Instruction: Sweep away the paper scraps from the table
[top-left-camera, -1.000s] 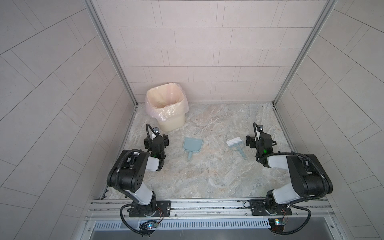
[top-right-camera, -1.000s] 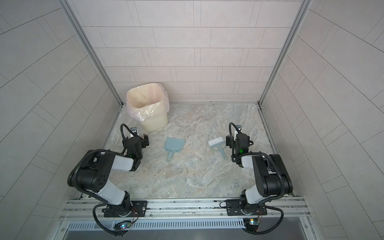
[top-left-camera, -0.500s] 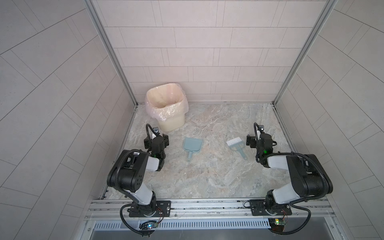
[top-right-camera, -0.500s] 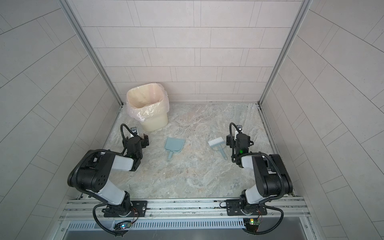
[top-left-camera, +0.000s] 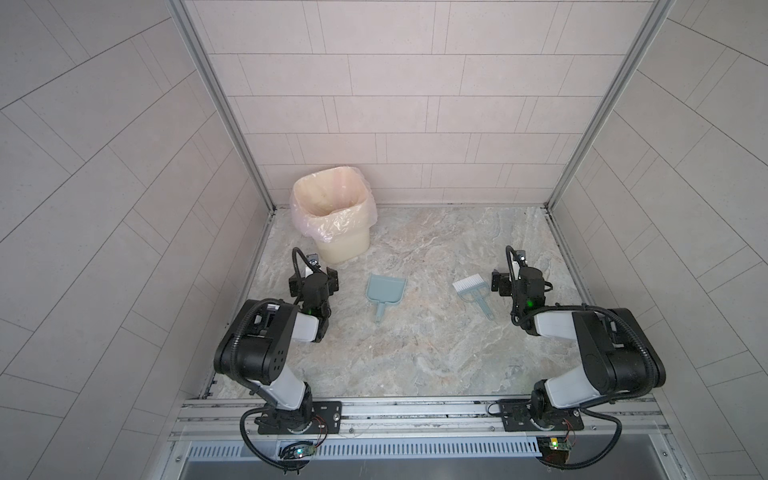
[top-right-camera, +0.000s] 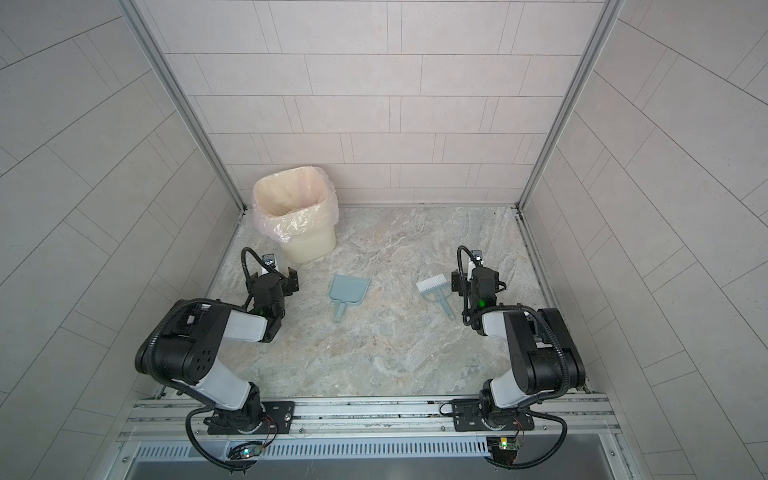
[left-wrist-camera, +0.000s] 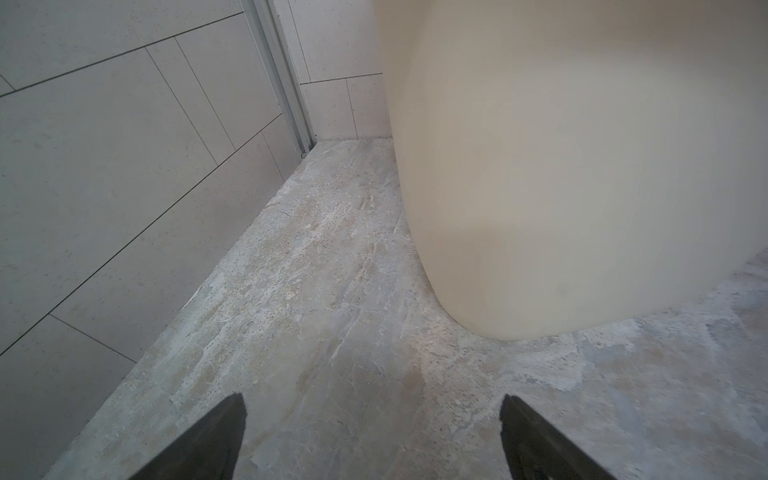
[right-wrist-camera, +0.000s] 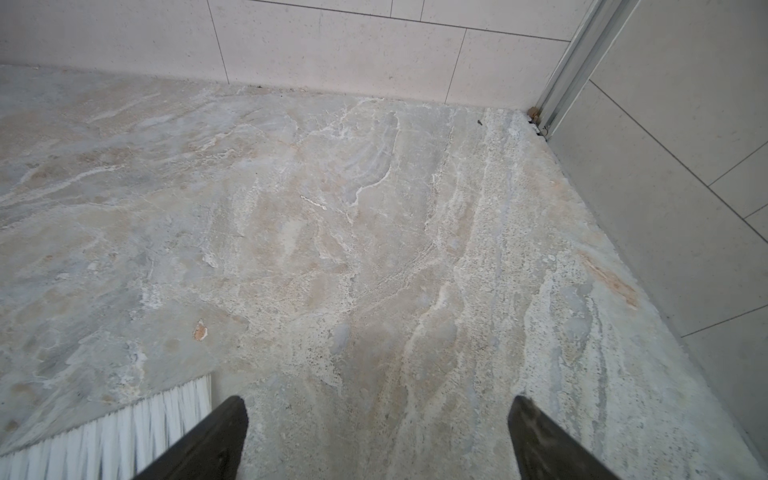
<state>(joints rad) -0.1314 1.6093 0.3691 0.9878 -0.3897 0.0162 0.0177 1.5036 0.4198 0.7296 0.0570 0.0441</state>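
Observation:
No paper scraps show in any view. The veined grey-beige table (top-left-camera: 415, 357) (top-right-camera: 374, 357) shows between the arms in both top views. My left gripper (top-left-camera: 314, 279) (left-wrist-camera: 372, 405) stands open low over the table, just in front of the bin, with nothing between its fingers. My right gripper (top-left-camera: 521, 282) (right-wrist-camera: 376, 405) is open too, low over the table, right beside the brush's white bristles (right-wrist-camera: 124, 428), holding nothing.
A pale blue dustpan (top-left-camera: 385, 289) (top-right-camera: 348, 289) lies mid-table, handle toward the front. A pale blue brush (top-left-camera: 471, 289) (top-right-camera: 434, 286) lies right of it. A cream bin (top-left-camera: 332, 216) (left-wrist-camera: 582, 166) with a plastic liner stands at the back left. Tiled walls enclose three sides.

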